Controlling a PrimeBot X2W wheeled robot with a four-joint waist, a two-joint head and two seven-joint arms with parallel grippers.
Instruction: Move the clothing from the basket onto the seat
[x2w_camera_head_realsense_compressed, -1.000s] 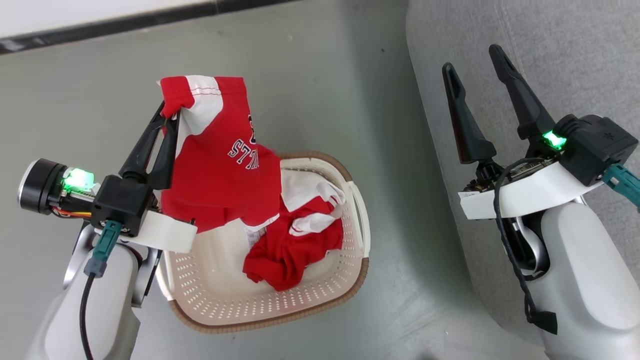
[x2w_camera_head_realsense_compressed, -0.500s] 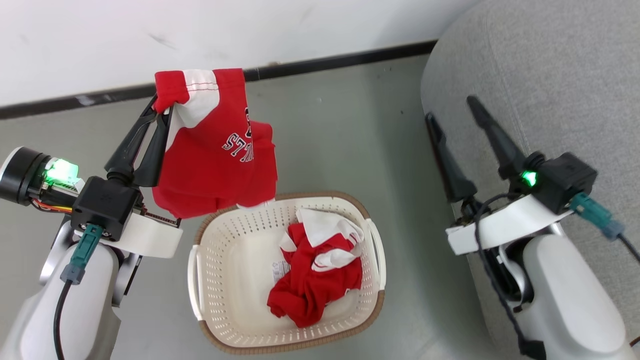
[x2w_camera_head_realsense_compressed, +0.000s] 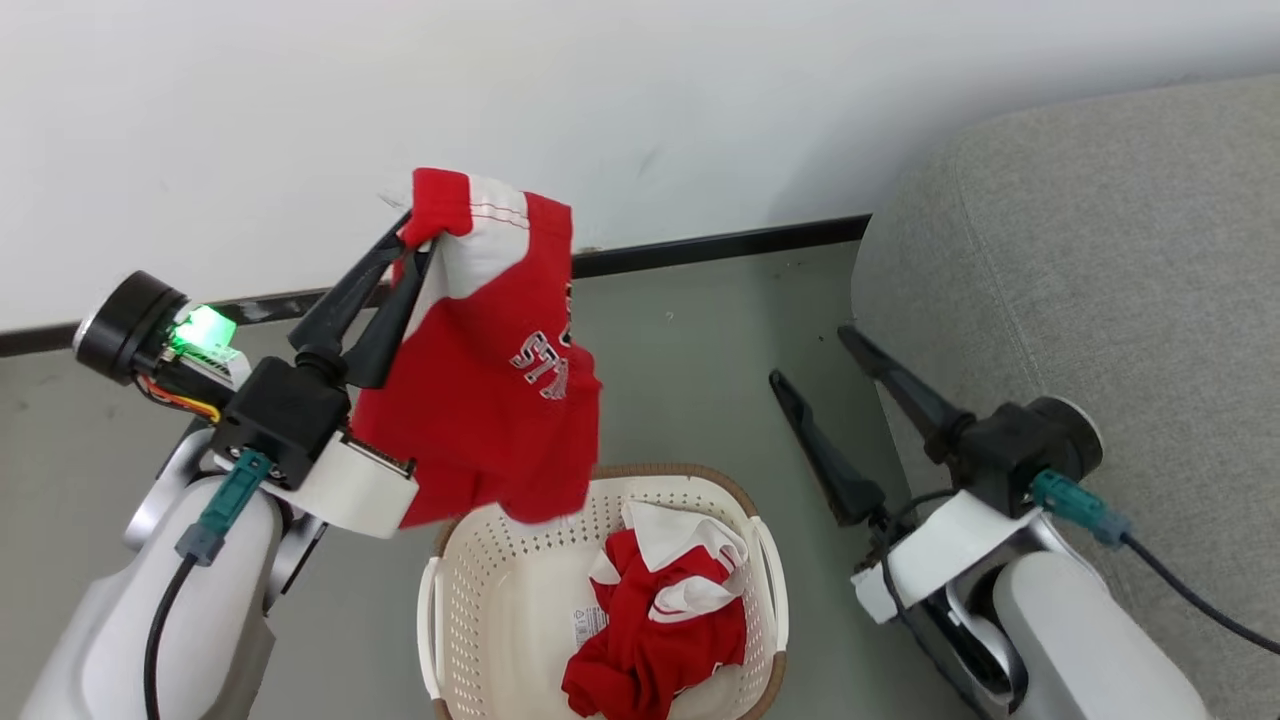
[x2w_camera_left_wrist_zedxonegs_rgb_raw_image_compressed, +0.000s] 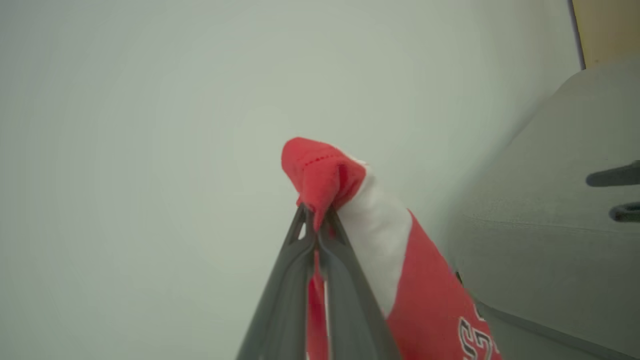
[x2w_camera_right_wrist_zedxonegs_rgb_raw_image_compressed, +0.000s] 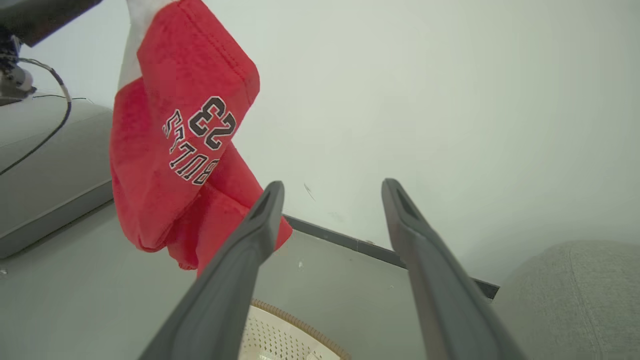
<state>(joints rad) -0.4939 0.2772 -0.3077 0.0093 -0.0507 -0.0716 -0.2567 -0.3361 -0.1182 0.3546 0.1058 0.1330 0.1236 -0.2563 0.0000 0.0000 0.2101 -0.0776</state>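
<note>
Risen above the basket (x2w_camera_head_realsense_compressed: 771, 560), the left gripper (x2w_camera_head_realsense_compressed: 413, 236) clamps a red jersey (x2w_camera_head_realsense_compressed: 480, 420); right gripper (x2w_camera_head_realsense_compressed: 810, 355) spread, empty

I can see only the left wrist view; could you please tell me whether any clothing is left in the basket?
Observer: Yes, a second red jersey lies crumpled inside the laundry basket.
Operator: Has the held jersey cleared it?
Observer: The right wrist view shows its hem hanging above the basket, apart from it.
Operator: What is the right pincer doing?
Observer: It is open and empty, beside the grey seat.
</note>
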